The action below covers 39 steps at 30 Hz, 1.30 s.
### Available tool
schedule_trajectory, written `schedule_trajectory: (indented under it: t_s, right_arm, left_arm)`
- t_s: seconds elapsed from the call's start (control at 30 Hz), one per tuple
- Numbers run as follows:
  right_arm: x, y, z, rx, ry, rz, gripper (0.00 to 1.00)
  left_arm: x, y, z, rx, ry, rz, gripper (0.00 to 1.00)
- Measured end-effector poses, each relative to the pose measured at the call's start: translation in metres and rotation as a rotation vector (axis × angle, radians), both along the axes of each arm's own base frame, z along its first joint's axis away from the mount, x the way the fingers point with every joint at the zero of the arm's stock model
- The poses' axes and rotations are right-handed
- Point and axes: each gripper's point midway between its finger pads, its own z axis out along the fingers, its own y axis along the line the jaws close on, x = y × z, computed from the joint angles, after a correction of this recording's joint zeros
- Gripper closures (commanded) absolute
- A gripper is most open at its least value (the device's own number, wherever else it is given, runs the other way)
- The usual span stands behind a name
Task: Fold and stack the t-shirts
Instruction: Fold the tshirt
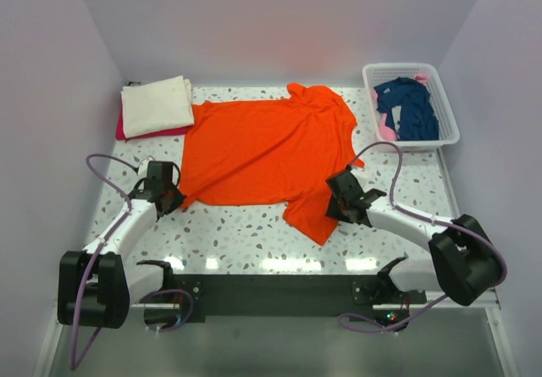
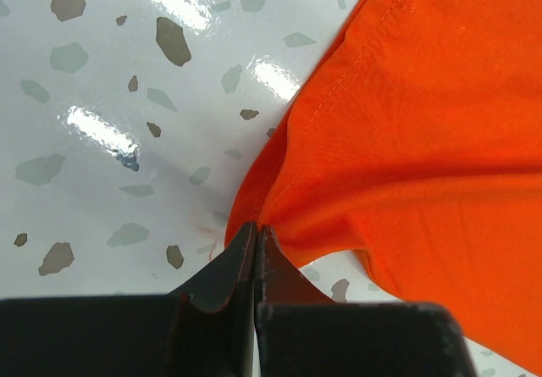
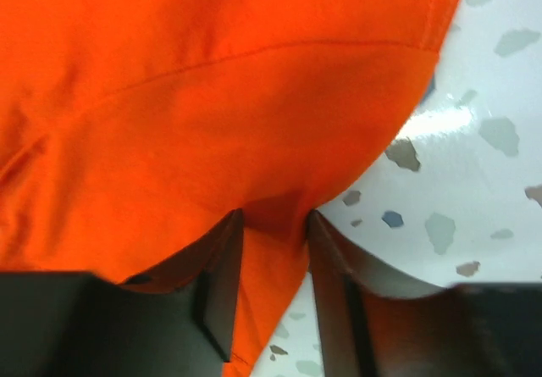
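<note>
The orange shirt (image 1: pixel 271 148) lies flat, not folded yet. The left gripper (image 2: pixel 256 229) is squeezed tight on its corner. The right gripper (image 3: pixel 273 220) is half open, with orange cloth between its jaws, not pinched yet. Far past the left jaws, a cream shirt (image 1: pixel 155 104) sits folded on a red shirt (image 1: pixel 123 130). Far past the right jaws, a navy shirt (image 1: pixel 411 106) lies in the basket (image 1: pixel 449 133).

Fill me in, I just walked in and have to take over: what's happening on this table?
Two robot arms are working on the orange t-shirt spread on the table. The left tool is pinched shut on its near left corner. The right tool has cloth from the near right part between its fingers, which stand apart; a grip isn't certain. A folded cream t-shirt lies on a red one at far left; a navy one sits in the white basket.
</note>
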Motion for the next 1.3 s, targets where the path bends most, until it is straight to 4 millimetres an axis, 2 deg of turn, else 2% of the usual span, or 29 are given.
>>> schedule_trajectory:
  t_s: [0.03, 0.07, 0.1, 0.17, 0.27, 0.37, 0.6, 0.7, 0.87, 0.97, 1.2, 1.3]
  right_arm:
    - [0.003, 0.002, 0.0, 0.006, -0.006, -0.003, 0.72]
    - [0.007, 0.004, 0.0, 0.011, -0.012, -0.006, 0.85]
    - [0.01, 0.007, 0.0, 0.016, -0.018, -0.008, 0.92]
    - [0.012, 0.009, -0.001, 0.024, -0.023, -0.013, 1.0]
    - [0.01, 0.007, 0.001, 0.027, -0.021, -0.023, 1.0]
    - [-0.009, -0.008, 0.011, 0.004, -0.002, -0.031, 1.0]
    - [-0.027, -0.034, 0.077, 0.036, -0.151, -0.072, 1.0]
    - [-0.033, -0.042, 0.091, 0.032, -0.174, -0.082, 1.0]
    - [-0.044, -0.049, 0.086, 0.002, -0.127, -0.082, 1.0]
    - [-0.048, -0.05, 0.083, 0.002, -0.113, -0.084, 1.0]
    - [-0.047, -0.051, 0.08, -0.026, -0.091, -0.074, 1.0]
    - [-0.036, -0.047, 0.081, -0.074, -0.063, -0.055, 1.0]
  left_arm:
    - [0.0, 0.0, 0.0, 0.0, 0.001, 0.0, 1.0]
    - [0.0, 0.0, 0.0, 0.0, 0.002, 0.0, 1.0]
    - [0.0, 0.0, 0.0, 0.0, 0.001, 0.0, 1.0]
    - [0.0, 0.0, 0.0, -0.001, 0.0, 0.0, 1.0]
    - [-0.001, -0.001, -0.002, -0.004, 0.002, -0.002, 1.0]
    - [-0.004, -0.001, -0.005, -0.004, 0.011, -0.002, 1.0]
    - [-0.004, -0.001, 0.001, -0.014, -0.018, 0.012, 1.0]
    - [-0.009, -0.001, -0.004, -0.021, -0.011, 0.023, 1.0]
    - [-0.024, -0.002, -0.014, -0.037, 0.013, 0.037, 1.0]
    - [-0.029, -0.003, -0.012, -0.045, 0.002, 0.042, 1.0]
    - [-0.021, -0.006, 0.001, -0.059, -0.047, 0.032, 1.0]
    - [-0.011, -0.008, 0.004, -0.064, -0.041, 0.022, 1.0]
